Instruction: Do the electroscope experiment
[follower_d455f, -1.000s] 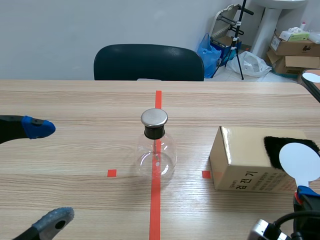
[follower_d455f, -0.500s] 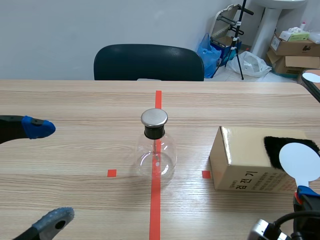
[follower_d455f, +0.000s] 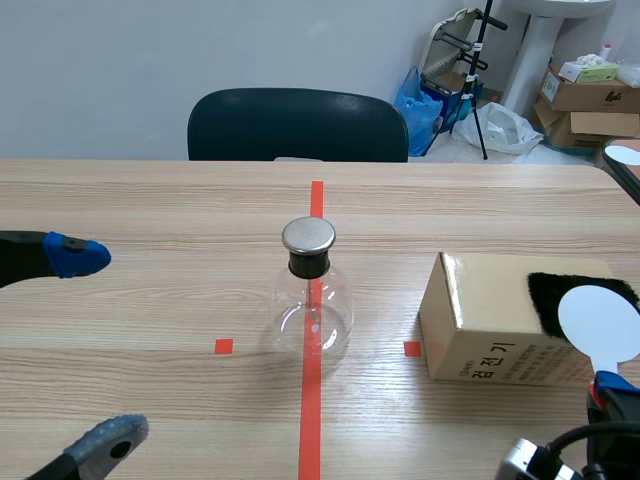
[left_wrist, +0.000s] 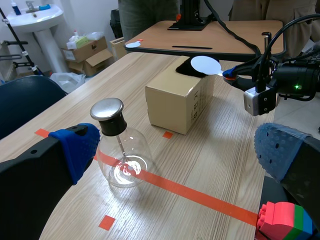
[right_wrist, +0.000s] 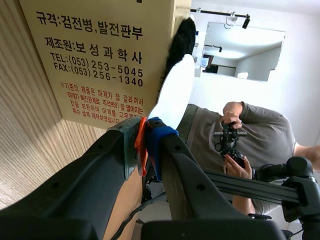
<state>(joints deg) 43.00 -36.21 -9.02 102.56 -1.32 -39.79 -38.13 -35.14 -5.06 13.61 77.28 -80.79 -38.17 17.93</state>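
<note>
The electroscope (follower_d455f: 311, 296) is a clear glass flask with a black stopper and a round metal cap; it stands on the red tape line at mid-table and shows ahead of my left gripper as the flask (left_wrist: 120, 152). My left gripper (follower_d455f: 85, 345) stands open at the table's left, fingers wide apart (left_wrist: 75, 150). My right gripper (right_wrist: 144, 145) is shut on the orange handle of a white round paddle (right_wrist: 174, 95). The paddle's disc (follower_d455f: 598, 322) rests against a black fur patch (follower_d455f: 548, 295) on a cardboard box (follower_d455f: 490, 320).
A dark chair (follower_d455f: 297, 125) stands behind the table's far edge. Boxes and bags lie on the floor at the back right. A person holding a controller (right_wrist: 235, 135) shows past the box. A small coloured block (left_wrist: 282, 222) sits by my left gripper's finger.
</note>
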